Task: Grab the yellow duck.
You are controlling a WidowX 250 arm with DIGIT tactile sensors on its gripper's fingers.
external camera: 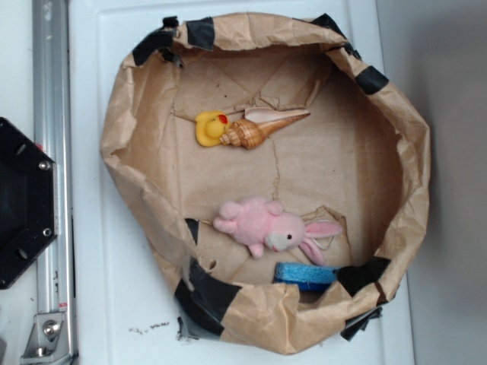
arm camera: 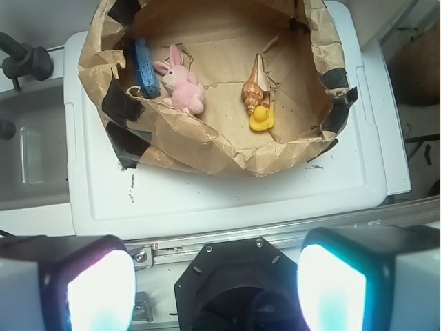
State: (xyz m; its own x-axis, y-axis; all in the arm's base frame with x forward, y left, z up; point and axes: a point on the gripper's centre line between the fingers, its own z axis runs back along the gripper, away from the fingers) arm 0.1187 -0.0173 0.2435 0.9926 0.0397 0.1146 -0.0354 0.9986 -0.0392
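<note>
nothing of the grab is done yet: the yellow duck (external camera: 210,128) lies untouched on the floor of the paper-lined basket (external camera: 396,122), its side touching the spiral seashell (external camera: 259,128), well apart from the pink bunny (external camera: 266,226) and the blue sponge (external camera: 304,274). the gripper (arm camera: 217,279) hangs far outside the basket, fingers (arm camera: 89,289) spread wide and holding nothing. the whole approach, descent and closing remain. the fingertips are glare-washed and cropped, and the sponge is seemingly half tucked under the basket wall.
</note>
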